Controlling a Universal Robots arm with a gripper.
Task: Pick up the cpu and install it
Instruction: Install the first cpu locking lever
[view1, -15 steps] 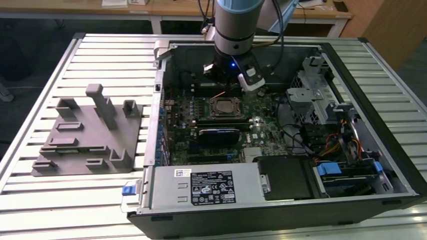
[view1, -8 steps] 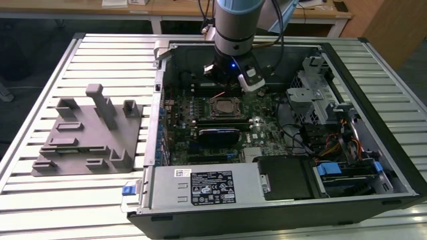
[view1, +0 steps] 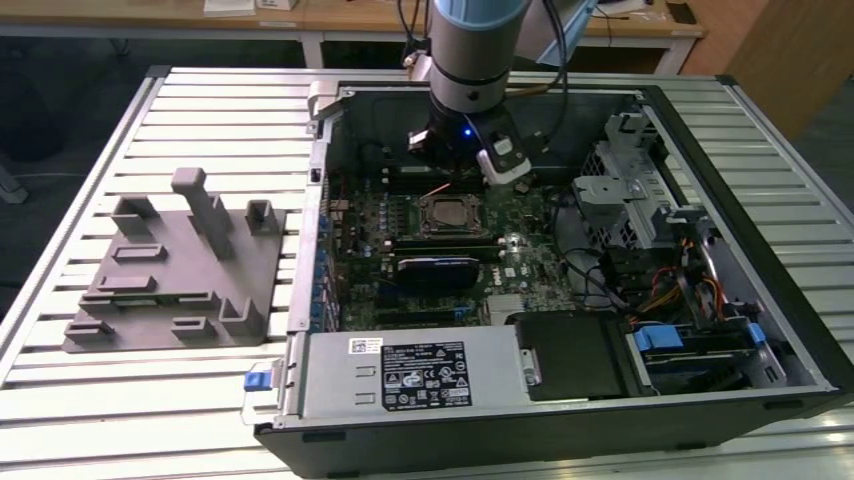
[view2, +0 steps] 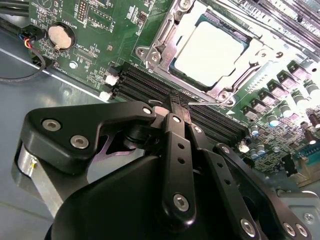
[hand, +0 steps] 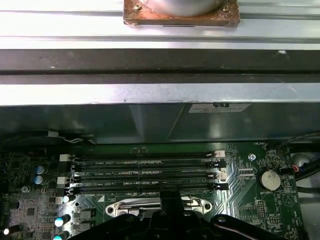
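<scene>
Hovering inside the open computer case (view1: 747, 330), my gripper (view2: 179, 107) hangs over the far part of the motherboard (view1: 400, 215), its fingertips clenched together and holding nothing, just above the memory slots (hand: 147, 175).

Item, the cpu (view2: 209, 52): pale silver square, lying flat in its socket (view1: 445, 213) near the board's middle, framed by the metal load bracket (view2: 165, 47). In the second wrist view it lies just beyond my fingertips, apart from them; I judge the placing done, though whether the bracket is latched I cannot tell.

Item, grey fixture (view1: 167, 265): on the slatted worktop (view1: 94, 380), at the exterior view's left, well apart from the case.

Item, black module (view1: 441, 268): on the board, nearer than the socket.

Item, coin battery (hand: 269, 178): beside the memory slots.

Hazards, as I judge them: my closed fingertips sit close over the slot latches and the thin lever wire (view2: 210, 104) by the socket; a slip downward or sideways could snag either, or nudge the chip askew if it is not clamped.

Clearances: the far case wall (hand: 160, 117) stands close behind the slots, leaving little room that way. The drive cage (view1: 634, 200) and cable bundle (view1: 667, 290) crowd the exterior view's right. Open room lies straight upward through the case opening.
</scene>
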